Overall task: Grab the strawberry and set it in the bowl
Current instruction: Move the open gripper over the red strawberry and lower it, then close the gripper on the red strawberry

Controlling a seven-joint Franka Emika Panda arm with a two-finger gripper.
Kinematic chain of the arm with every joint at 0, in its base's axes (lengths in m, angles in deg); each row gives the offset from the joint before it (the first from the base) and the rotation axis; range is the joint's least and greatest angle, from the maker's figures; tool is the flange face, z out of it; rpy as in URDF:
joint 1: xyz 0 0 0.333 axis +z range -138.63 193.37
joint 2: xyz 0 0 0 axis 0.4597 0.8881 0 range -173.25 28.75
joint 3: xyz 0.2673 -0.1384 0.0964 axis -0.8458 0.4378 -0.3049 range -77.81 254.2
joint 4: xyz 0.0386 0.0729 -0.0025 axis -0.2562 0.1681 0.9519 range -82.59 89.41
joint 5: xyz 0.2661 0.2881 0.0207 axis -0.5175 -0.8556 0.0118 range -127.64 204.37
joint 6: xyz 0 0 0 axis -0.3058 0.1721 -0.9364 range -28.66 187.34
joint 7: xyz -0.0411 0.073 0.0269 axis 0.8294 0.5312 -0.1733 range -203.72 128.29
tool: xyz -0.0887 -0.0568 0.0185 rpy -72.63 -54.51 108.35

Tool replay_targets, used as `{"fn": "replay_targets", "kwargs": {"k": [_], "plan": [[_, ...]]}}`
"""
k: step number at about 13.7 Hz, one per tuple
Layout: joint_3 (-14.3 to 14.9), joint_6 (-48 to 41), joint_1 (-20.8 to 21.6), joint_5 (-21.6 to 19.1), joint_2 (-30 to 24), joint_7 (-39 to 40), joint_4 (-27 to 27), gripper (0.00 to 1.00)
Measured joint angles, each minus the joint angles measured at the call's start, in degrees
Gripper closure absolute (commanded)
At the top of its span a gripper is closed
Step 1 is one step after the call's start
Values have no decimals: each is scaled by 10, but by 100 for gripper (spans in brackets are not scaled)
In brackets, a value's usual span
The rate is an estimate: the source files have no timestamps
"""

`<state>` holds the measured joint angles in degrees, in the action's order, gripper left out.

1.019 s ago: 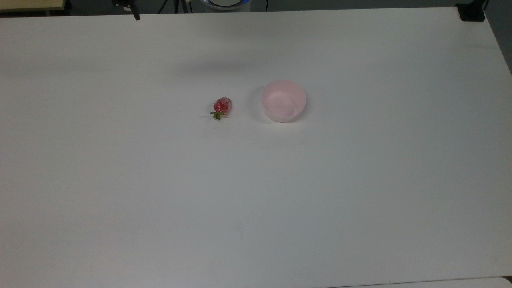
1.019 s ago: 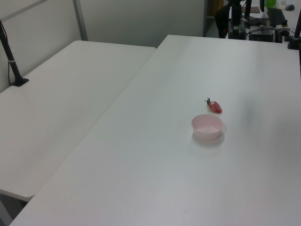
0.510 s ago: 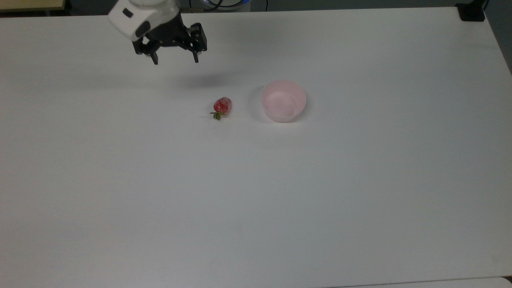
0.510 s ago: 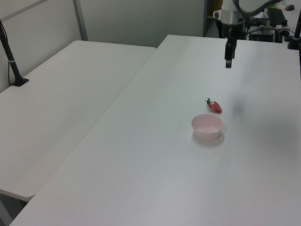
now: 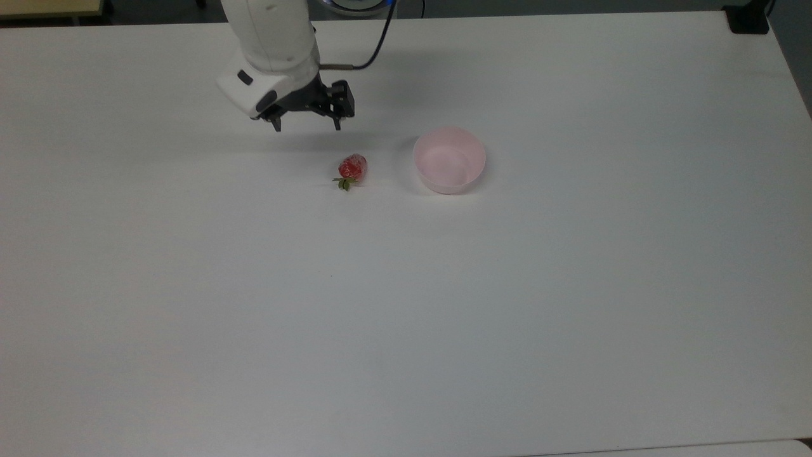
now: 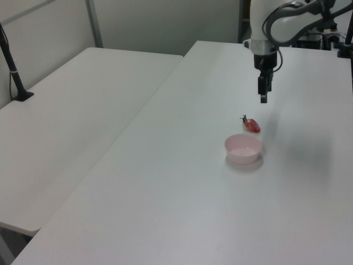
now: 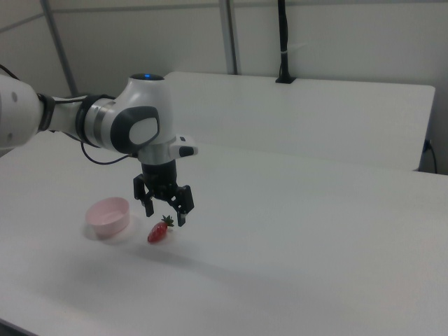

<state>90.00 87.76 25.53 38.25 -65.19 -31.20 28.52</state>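
Above the white counter point(image 5: 406, 304), the tool point(image 5: 306, 125) point(image 6: 263, 99) point(image 7: 164, 213) is held clear of the surface, its two black fingers pointed down and spread apart, with nothing gripped between them. It is carried on a white arm point(image 5: 273, 44) that enters from the top view's upper edge, and a dark cable point(image 5: 374, 47) is seen looping from the wrist.

Just beyond the tool, toward the top view's lower right, the strawberry point(image 5: 353, 169) point(image 6: 252, 125) point(image 7: 159, 232) is found lying on its side on the counter, untouched, its green cap turned toward the top view's bottom. In the right view the berry is seen directly below the spread fingers, though the top view places it off to one side of them.

Farther out on the same side, the bowl point(image 5: 450, 159) point(image 6: 242, 148) point(image 7: 108, 216) is set upright and holds nothing, near the strawberry but not touching it. In the left view the bowl is seen nearer the camera than the berry, with the tool behind both.
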Motion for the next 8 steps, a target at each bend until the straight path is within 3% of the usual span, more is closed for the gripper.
{"fn": "replay_targets", "kwargs": {"k": [8], "plan": [[-10, 60, 33, 0, 63, -84, 1, 4]]}}
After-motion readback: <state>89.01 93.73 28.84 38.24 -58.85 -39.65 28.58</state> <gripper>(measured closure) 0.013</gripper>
